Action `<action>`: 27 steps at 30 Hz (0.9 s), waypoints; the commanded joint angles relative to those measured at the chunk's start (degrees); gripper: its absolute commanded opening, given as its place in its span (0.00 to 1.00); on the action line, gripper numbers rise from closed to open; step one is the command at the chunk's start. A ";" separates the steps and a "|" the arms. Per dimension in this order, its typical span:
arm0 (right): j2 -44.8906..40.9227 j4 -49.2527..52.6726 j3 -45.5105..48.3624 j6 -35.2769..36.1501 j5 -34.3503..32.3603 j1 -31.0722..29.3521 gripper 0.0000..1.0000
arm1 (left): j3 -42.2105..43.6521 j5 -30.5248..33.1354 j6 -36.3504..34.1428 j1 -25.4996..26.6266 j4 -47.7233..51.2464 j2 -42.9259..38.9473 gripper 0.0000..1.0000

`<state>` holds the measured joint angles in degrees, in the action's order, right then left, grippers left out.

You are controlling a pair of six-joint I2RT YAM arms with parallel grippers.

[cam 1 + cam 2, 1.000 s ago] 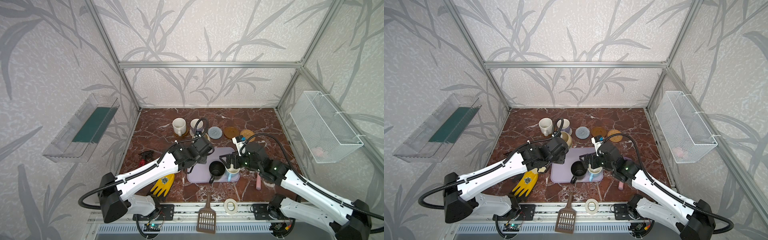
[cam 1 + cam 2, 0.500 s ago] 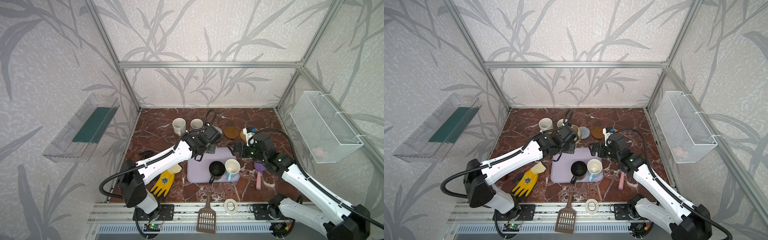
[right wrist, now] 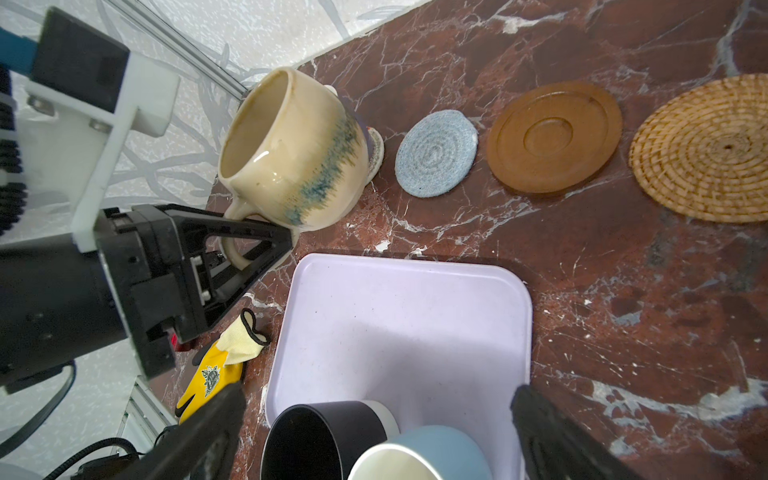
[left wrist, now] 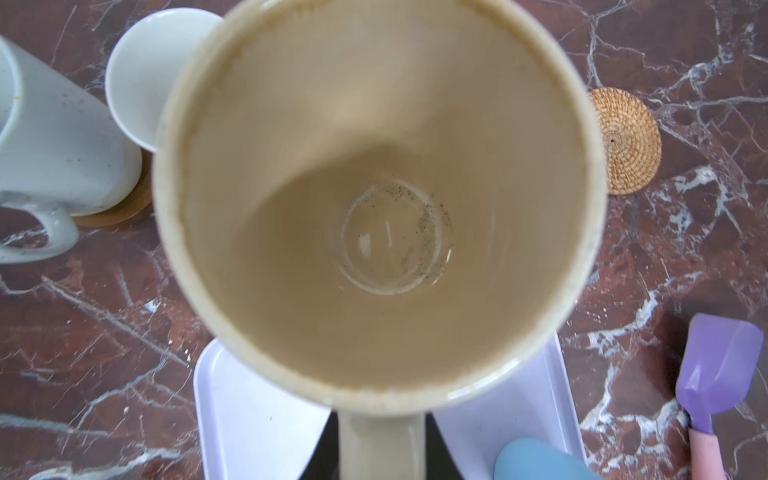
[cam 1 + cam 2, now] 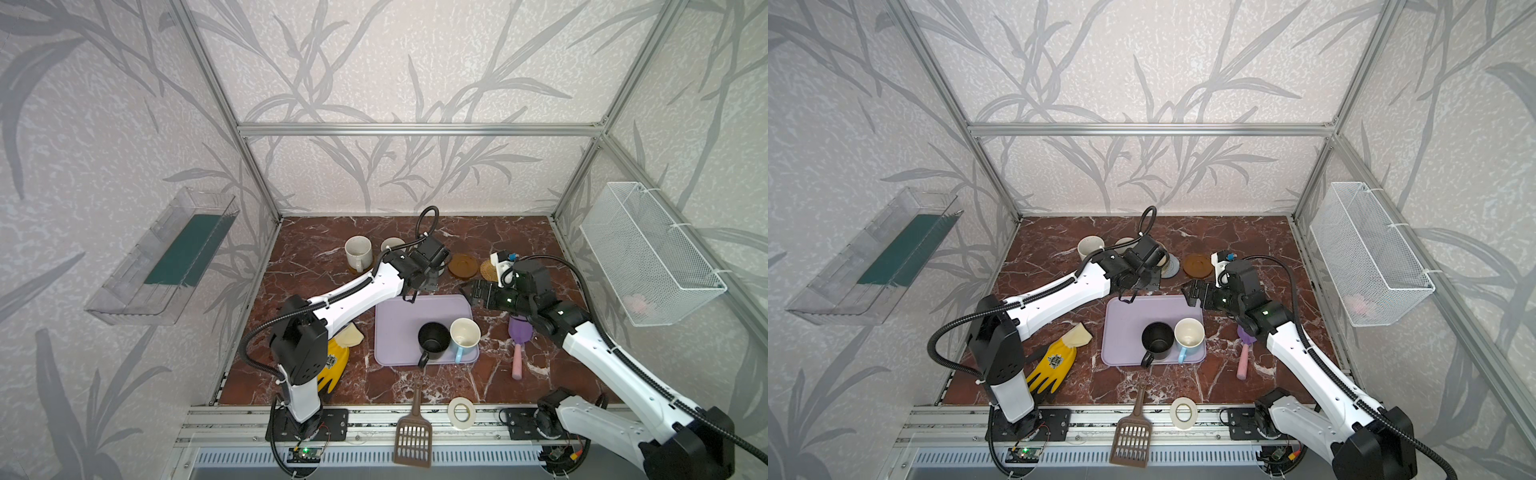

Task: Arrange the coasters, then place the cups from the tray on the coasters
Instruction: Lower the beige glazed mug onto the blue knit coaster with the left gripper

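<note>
Coasters [image 3: 554,137] five; cups [image 5: 433,340] two on tray [image 5: 399,320], three off.

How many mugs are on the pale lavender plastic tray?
2. The black handled mug and the light blue mug with white inside stand side by side at the near right corner of the pale lavender tray; none hidden.

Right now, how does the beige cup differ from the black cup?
The beige cup is gripped by its handle in the left claw; the black cup stands ungripped. The beige cup is off the tray, the black cup on it. Both are handled mugs.
</note>
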<state>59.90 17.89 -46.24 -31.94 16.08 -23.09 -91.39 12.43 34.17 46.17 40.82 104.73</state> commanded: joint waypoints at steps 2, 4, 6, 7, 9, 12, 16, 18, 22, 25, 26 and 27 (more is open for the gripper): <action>1.52 -1.82 -2.01 0.21 2.97 1.52 0.99 | -6.33 4.02 -0.66 -0.30 -3.50 3.21 0.00; 2.54 -1.90 -2.14 0.45 3.66 2.53 0.99 | -7.72 5.33 0.08 -0.29 -3.89 5.24 0.00; 3.71 -1.94 -2.48 0.94 4.35 3.50 0.99 | -9.24 7.03 0.78 -0.28 -4.49 7.65 0.00; 4.18 -1.95 -2.71 1.20 4.52 3.89 0.99 | -10.02 7.77 1.11 -0.29 -4.63 8.59 0.00; 5.25 -1.74 -3.09 1.82 5.58 5.00 0.99 | -12.16 8.96 1.42 -0.29 -5.00 11.19 0.00; 6.43 -1.38 -3.41 2.64 6.85 6.57 0.99 | -15.71 9.42 1.95 -0.40 -4.61 14.81 0.00; 7.12 -0.60 -3.51 4.09 7.42 8.31 0.99 | -18.91 9.96 2.77 -0.62 -4.35 18.71 0.00; 7.33 -0.58 -3.42 4.80 7.29 8.72 0.99 | -19.88 10.03 3.05 -0.86 -4.44 20.07 0.00; 8.67 -0.67 -3.68 5.66 8.00 9.29 0.99 | -21.81 10.58 3.09 -1.28 -4.78 22.58 0.00; 9.99 -1.10 -3.76 5.92 8.51 9.46 0.99 | -22.42 10.65 3.03 -1.52 -5.37 23.83 0.00; 10.42 -1.31 -3.77 5.97 8.70 9.47 0.99 | -22.51 10.59 3.19 -1.66 -5.46 24.09 0.00; 10.90 -1.46 -3.85 6.01 8.97 9.47 0.99 | -22.67 10.45 3.33 -1.71 -5.49 24.39 0.00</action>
<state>69.89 16.99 -48.05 -27.11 23.49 -13.89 -110.59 18.81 36.21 44.97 38.81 129.51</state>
